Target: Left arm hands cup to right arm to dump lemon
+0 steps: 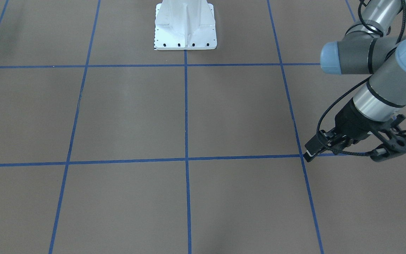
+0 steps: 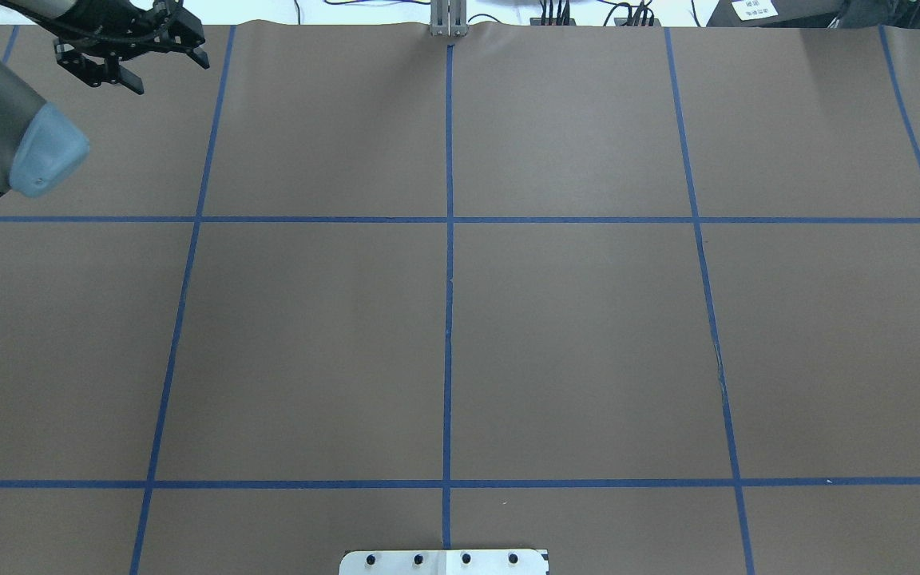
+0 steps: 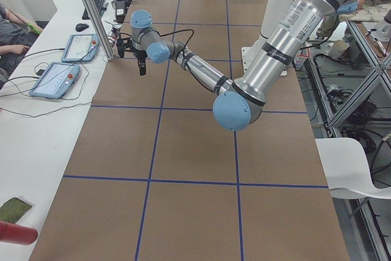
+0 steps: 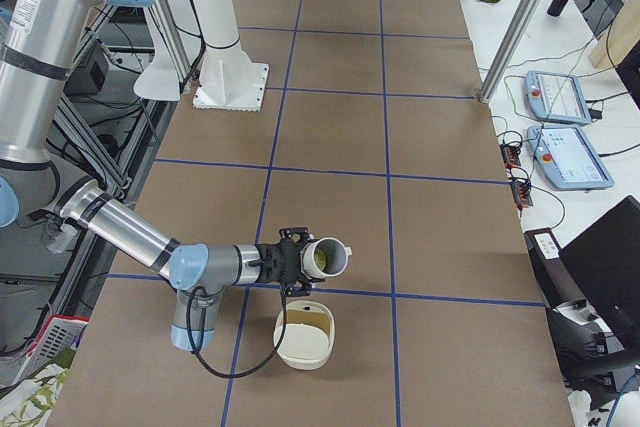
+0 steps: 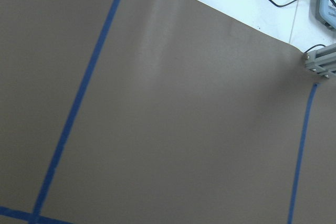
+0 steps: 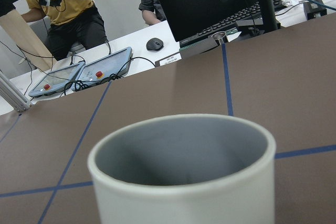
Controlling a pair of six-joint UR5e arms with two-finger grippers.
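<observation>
Low over the right end of the brown, blue-taped tabletop (image 4: 330, 137), the bulkier silver-grey right arm (image 4: 120, 232) is reaching out almost level. Its black right tool (image 4: 290, 262) is holding the white, grey-lined cup (image 6: 184, 203), which is tipped on its side. The small yellow-green lemon (image 4: 318, 261) is sitting in the cup's mouth, near a cream round bowl (image 4: 303, 342). Well apart, the slimmer silver-grey left arm (image 1: 382, 88) is angling down, its black left tool (image 1: 344, 153) spread wide and holding nothing.
</observation>
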